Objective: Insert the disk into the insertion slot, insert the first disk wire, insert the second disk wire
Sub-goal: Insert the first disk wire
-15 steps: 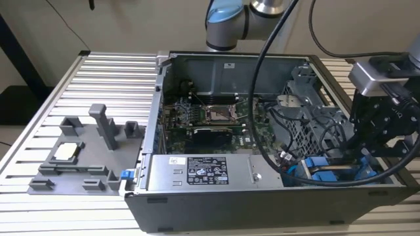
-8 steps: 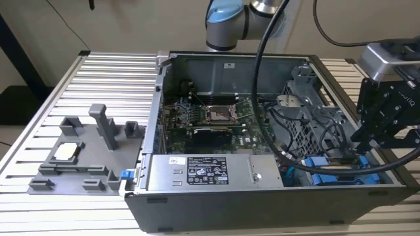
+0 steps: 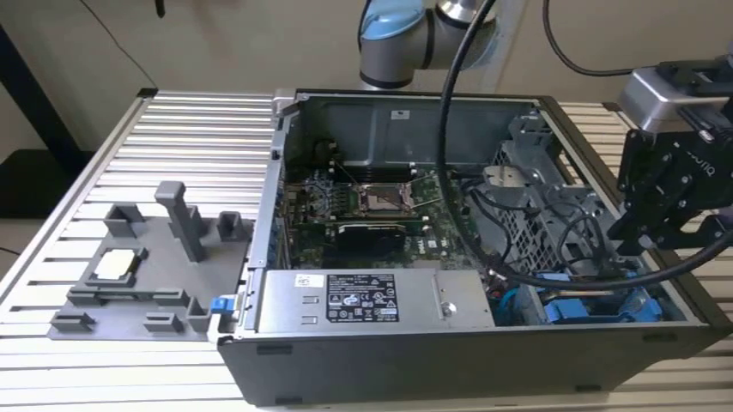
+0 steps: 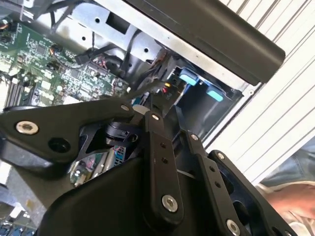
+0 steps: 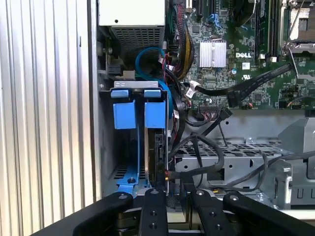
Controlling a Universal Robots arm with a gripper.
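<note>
The silver-grey hard drive in its bright blue plastic carrier [image 5: 157,147] stands on edge, seated in the narrow grey sheet-metal drive bay [image 5: 104,137] beside another blue-framed unit [image 5: 123,115]. Set this way, its connector edge probably faces the loose black cables [image 5: 222,156]. The black gripper [image 3: 639,243] hangs over this corner of the open dark grey PC case [image 3: 458,360], near those cables; whether its fingers grip anything cannot be told. The case lies on a ribbed aluminium tabletop [image 3: 184,129] before a plain beige wall [image 3: 229,43].
</note>
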